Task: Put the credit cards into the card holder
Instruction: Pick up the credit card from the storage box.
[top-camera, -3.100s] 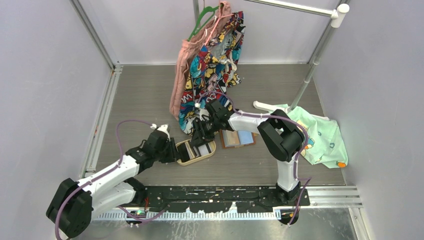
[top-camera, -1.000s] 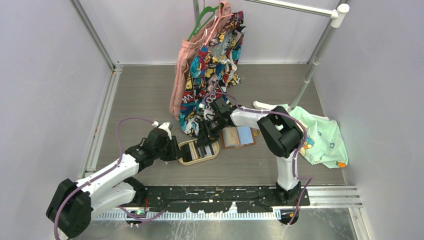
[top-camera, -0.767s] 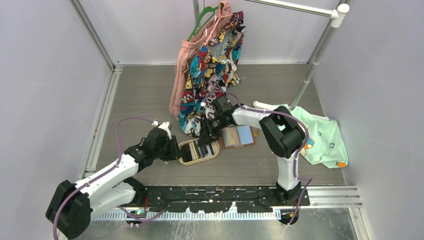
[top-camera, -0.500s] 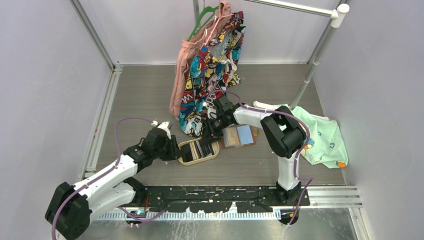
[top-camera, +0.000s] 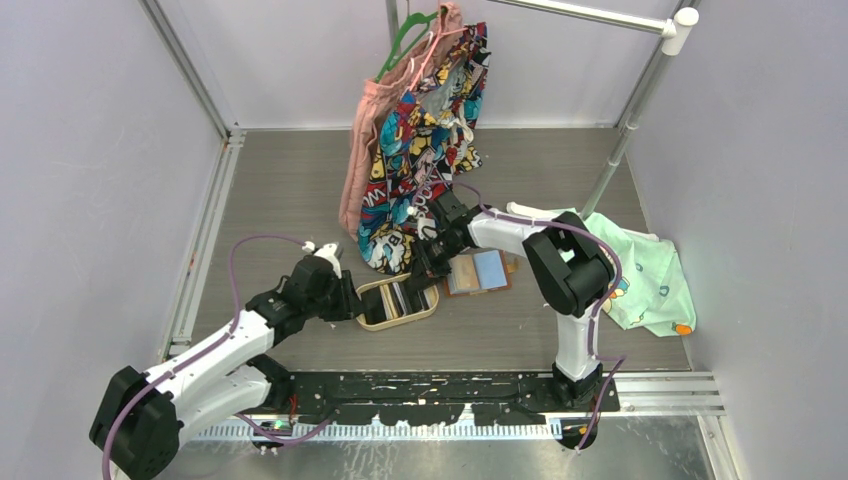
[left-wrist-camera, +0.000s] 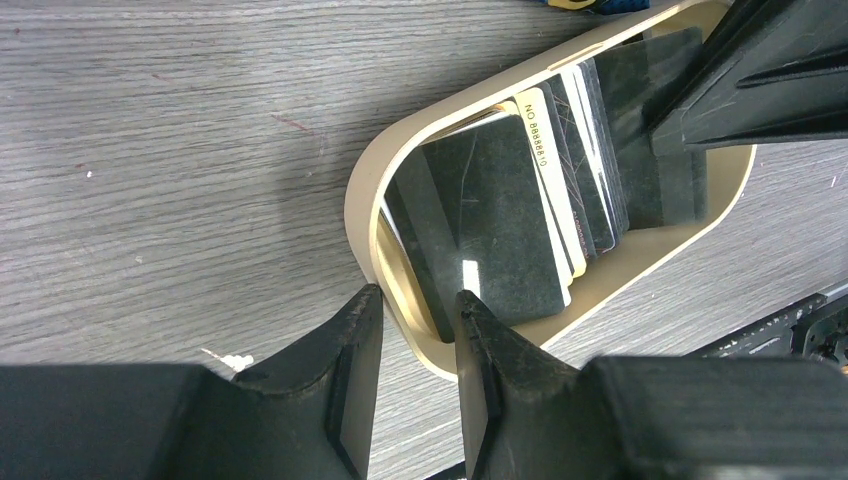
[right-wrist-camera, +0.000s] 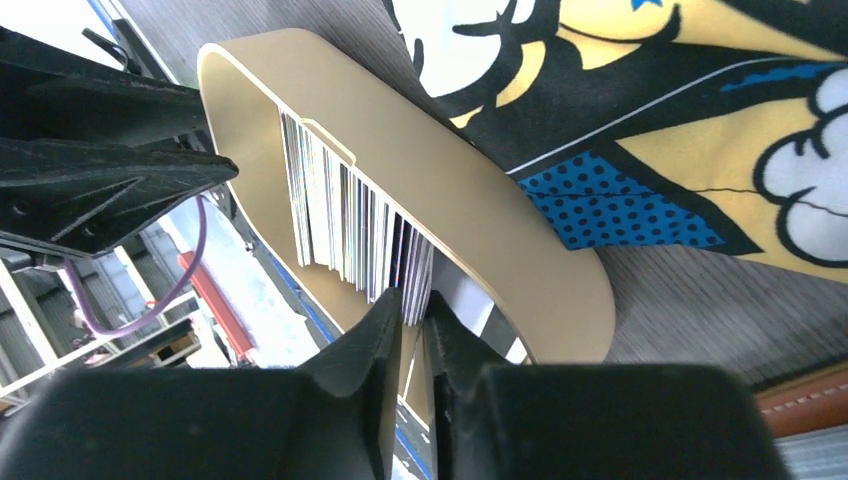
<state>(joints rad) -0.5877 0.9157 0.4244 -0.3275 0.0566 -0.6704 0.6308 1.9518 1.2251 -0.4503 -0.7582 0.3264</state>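
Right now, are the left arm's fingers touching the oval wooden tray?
Touching. The left wrist view shows the left fingers straddling the rim of the tray, one pressed against its outer wall, the other inside.

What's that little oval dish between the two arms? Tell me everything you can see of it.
The tray is a shallow oval dish with a smooth, pale, wood-like wall, lying flat on the grey table. Cards are packed in a row inside, mostly dark, one yellowish. The left hand straddles its rim at one end. The right hand dips in at the other, fingers astride a card. A patterned cloth lies close beside it.
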